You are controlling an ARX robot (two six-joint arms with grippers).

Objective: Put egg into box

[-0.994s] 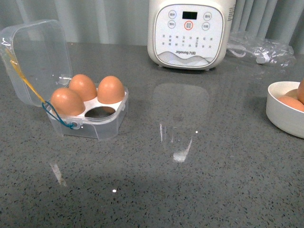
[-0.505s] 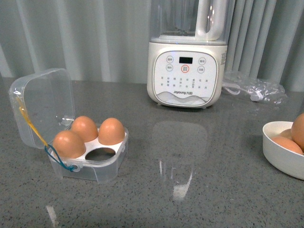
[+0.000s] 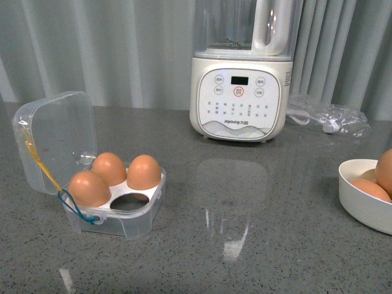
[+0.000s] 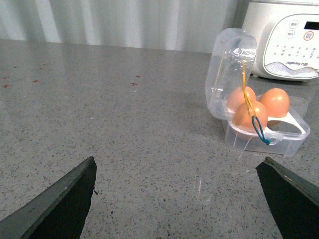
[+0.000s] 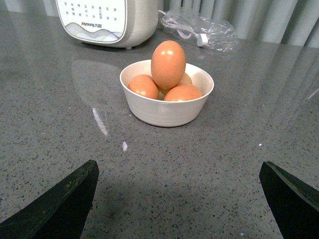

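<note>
Both of my arms were out of the front view, so the wrist cameras had to tell it. My left gripper (image 4: 178, 160) hung with its dark fingers (image 4: 60, 204) spread wide apart and nothing between them, above bare grey speckled counter (image 3: 257, 245). And my right gripper (image 5: 179, 163) was the same story: jaws wide, empty, low over the counter. There was the box (image 3: 131, 225), sitting on the left side of the counter with its clear lid (image 3: 55, 138) swung up and back. Three brown eggs (image 3: 109, 168) filled three wells of its white tray. The fourth well (image 3: 130, 202), the near one on the side toward the middle of the counter, lay empty. A yellow cord (image 3: 40, 162) ran down across the lid to a blue cord (image 3: 76, 207) looped at the box's front corner. From my left wrist the box (image 4: 259, 142) sat ahead and off to one side, well apart from my fingers. Over on the right was the egg (image 5: 168, 63), standing upright on top of the other eggs (image 5: 143, 85) in the round white bowl (image 5: 167, 112), dead ahead of my right gripper and not touched by it. In the front view only a sliver of that egg (image 3: 386, 171) showed at the frame's edge. At the back stood a white blender (image 3: 239, 110), with a crumpled plastic bag (image 3: 327, 116) beside it and pale curtains (image 3: 122, 49) behind.
</note>
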